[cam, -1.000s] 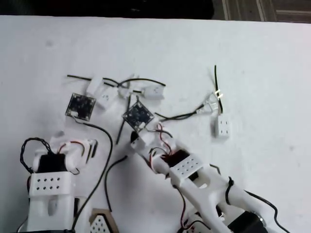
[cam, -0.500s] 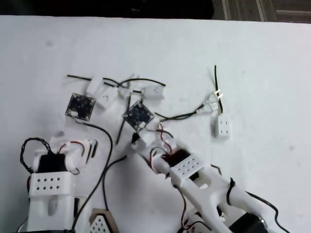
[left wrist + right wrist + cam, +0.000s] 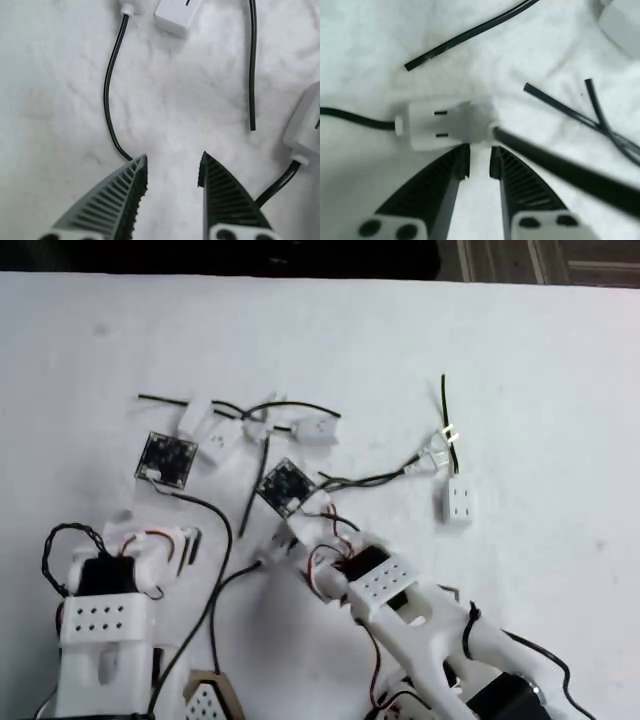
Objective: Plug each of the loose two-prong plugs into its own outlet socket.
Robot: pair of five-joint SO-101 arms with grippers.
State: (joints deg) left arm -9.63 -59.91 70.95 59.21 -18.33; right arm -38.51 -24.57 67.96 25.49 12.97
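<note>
Right gripper: fingers narrowly apart, nothing clamped, tips just beside plug, which is butted against socket. Seating cannot be told. Plug body to be straddled squarely, then pressed along socket axis. Left gripper parted, empty; socket could be braced with it.

High view overhead, facing down over whole table; wrist views very near tabletop, facing it; all share black cables mid-table.
</note>
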